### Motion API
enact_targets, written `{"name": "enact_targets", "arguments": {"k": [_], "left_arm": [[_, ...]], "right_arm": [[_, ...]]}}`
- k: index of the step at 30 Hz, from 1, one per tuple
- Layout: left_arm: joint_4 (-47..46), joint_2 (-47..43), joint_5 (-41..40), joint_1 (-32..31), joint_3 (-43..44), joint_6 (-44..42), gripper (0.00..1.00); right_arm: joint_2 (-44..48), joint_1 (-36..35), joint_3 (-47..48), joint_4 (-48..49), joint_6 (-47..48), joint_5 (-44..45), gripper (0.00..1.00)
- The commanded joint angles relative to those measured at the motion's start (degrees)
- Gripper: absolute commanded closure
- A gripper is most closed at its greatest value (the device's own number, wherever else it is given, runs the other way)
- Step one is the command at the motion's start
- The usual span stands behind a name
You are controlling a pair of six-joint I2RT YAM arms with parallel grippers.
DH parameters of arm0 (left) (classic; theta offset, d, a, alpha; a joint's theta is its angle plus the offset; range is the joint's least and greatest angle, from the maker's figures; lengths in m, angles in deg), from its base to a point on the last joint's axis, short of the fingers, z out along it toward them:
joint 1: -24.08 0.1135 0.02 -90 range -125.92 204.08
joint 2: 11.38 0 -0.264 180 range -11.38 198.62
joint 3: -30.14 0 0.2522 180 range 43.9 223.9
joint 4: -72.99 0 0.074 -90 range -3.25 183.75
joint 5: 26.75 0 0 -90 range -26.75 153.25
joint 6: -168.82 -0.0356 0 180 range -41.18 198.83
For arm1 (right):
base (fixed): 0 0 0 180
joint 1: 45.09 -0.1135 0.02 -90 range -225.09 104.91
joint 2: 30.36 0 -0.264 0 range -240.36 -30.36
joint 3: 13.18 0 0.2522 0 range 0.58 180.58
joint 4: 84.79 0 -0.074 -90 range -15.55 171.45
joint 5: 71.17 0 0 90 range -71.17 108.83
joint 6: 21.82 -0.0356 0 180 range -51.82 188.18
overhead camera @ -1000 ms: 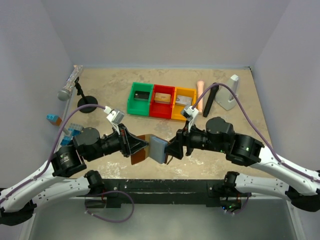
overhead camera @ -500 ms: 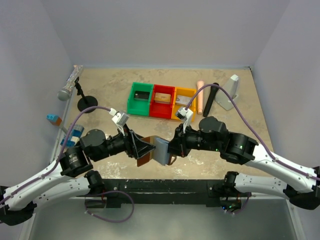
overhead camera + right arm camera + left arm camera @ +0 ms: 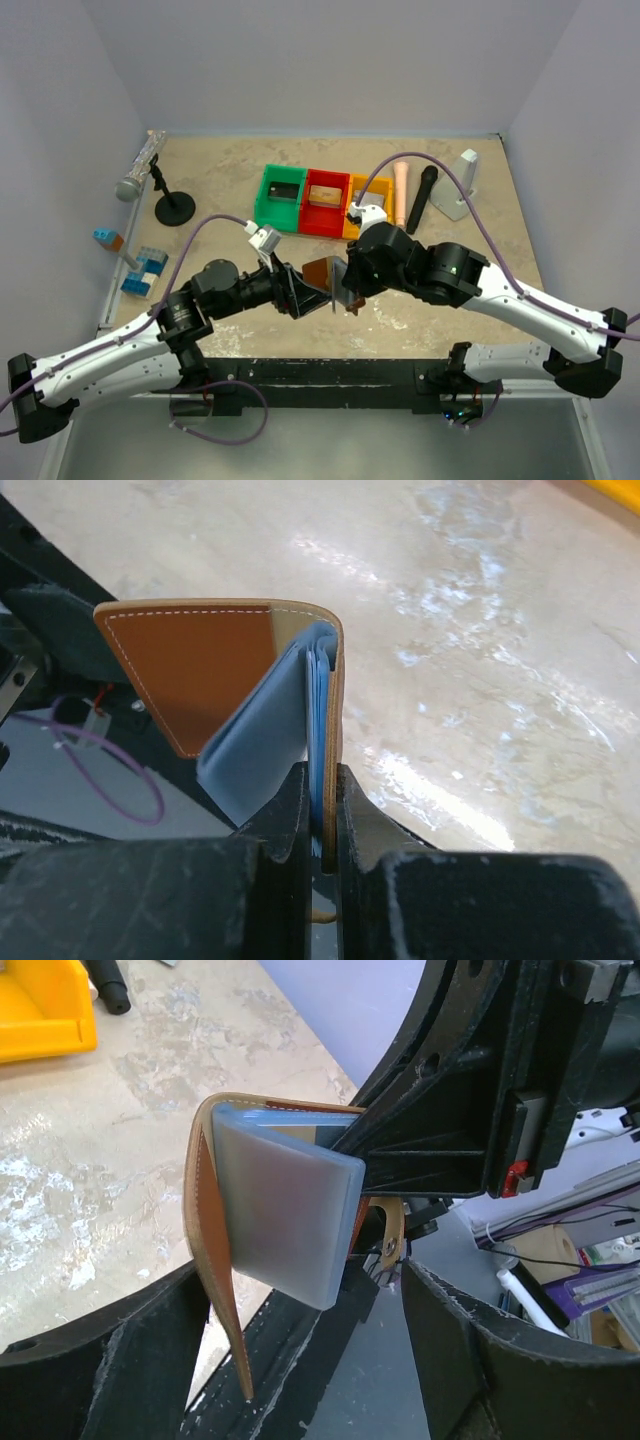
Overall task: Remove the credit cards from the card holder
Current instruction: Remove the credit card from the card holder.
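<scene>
Brown leather-like card holder [image 3: 320, 272]: bifold, grey-blue lining, half open, held off tan tabletop [image 3: 470, 250] between both arms, near front edge. Grip: right gripper [image 3: 320, 780], fingers clamped on edge of one flap. Opposite: left gripper [image 3: 300, 1350], jaws spread wide, straddling free flap; contact cannot be told. Also listed: credit cards [image 3: 322, 196], flat pieces lying in green bin [image 3: 266, 200], red bin [image 3: 312, 218], yellow bin [image 3: 354, 232], row well behind holder.
</scene>
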Motion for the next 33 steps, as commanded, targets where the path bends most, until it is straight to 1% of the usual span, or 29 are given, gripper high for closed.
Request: {"name": "enact_targets", "arguments": {"k": [1,8,10,14,17,18,24,26,27,29,33], "left_arm": [[-7.5,2.6,-0.4,-0.4,-1.0,0.7,0.19],[-9.3,5.2,-2.7,-1.3,-1.6,0.3,0.17],[-8.3,5.1,-3.2,-1.3,-1.4,-0.3,0.21],[-6.2,4.2,-5.3,-1.3,-1.3,-1.2,0.35],[-4.8,3.3,-5.3,-1.3,-1.8,-1.3,0.46],[-4.5,3.1,-6.9,-1.3,-1.9,-1.4,0.49],[-3.5,2.8,-7.6,-1.3,-1.9,-1.6,0.72],[-3.5,2.4,-7.8,-1.3,-1.9,-1.7,0.79],[-1.6,2.2,-8.0,-1.3,-1.8,-1.8,0.82],[-1.0,1.8,-8.3,-1.3,-1.8,-2.0,0.90],[0.4,0.1,-8.4,-1.3,-1.4,-2.5,1.00]], "right_arm": [[-1.9,-1.2,4.4,-6.6,-3.3,9.1,1.00],[-2.1,-1.9,4.7,-6.4,-3.4,8.6,1.00],[-1.5,-1.9,4.6,-5.8,-3.4,7.7,1.00],[1.4,-1.9,1.9,-1.1,-2.3,4.6,1.00],[4.3,-1.9,-0.9,2.5,-1.1,2.4,1.00],[4.9,-1.9,-1.4,3.1,-0.8,1.8,1.00],[8.4,-1.9,-4.4,6.2,-0.1,-1.9,1.00],[9.4,-1.9,-5.0,6.6,0.3,-2.4,1.00],[9.9,-1.9,-5.2,7.0,0.6,-2.7,1.00],[10.8,-1.9,-5.8,7.6,1.3,-3.7,1.00],[13.0,-1.9,-7.2,9.2,3.1,-6.2,1.00]]}}
